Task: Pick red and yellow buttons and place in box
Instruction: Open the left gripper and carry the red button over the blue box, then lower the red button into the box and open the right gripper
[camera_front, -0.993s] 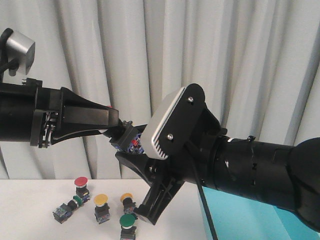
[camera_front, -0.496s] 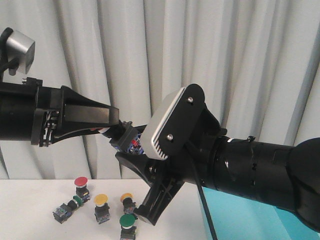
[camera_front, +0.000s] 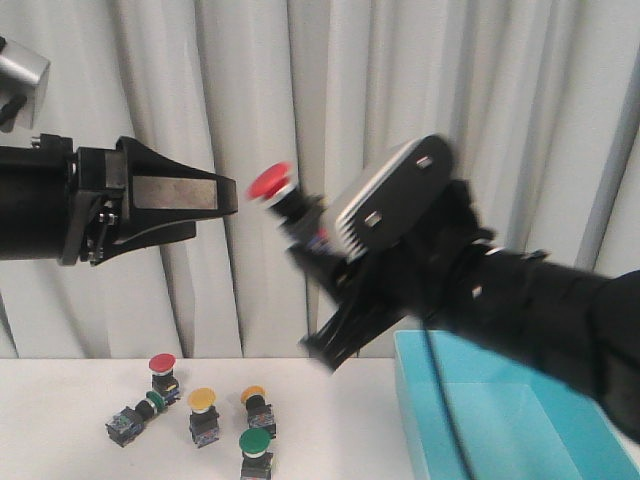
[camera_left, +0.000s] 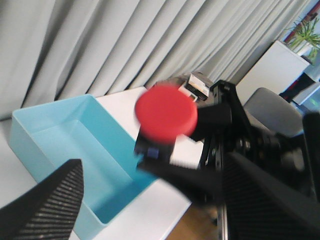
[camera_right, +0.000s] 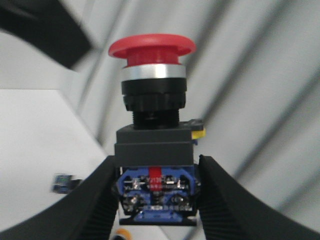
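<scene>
A red button (camera_front: 271, 183) with a red mushroom cap and dark body (camera_right: 153, 144) is held high in the air. My right gripper (camera_front: 303, 228) (camera_right: 157, 167) is shut on its blue base. To its left my left gripper (camera_front: 214, 208) is open and holds nothing, its fingers (camera_left: 48, 200) spread wide with the red cap (camera_left: 166, 111) ahead of them. The turquoise box (camera_front: 500, 425) (camera_left: 60, 131) sits on the table at the lower right. One red button (camera_front: 161, 364) and two yellow buttons (camera_front: 203, 399) (camera_front: 253, 395) rest on the table at the lower left.
A green-capped button (camera_front: 255, 441) stands near the front of the cluster and another green one (camera_front: 135, 415) lies on its side at the left. A pleated grey curtain (camera_front: 330, 90) hangs behind the white table (camera_front: 60, 420).
The left gripper let go of the red button and now stands open. The right gripper has swung up and to the right, carrying the button away from the left fingers.
</scene>
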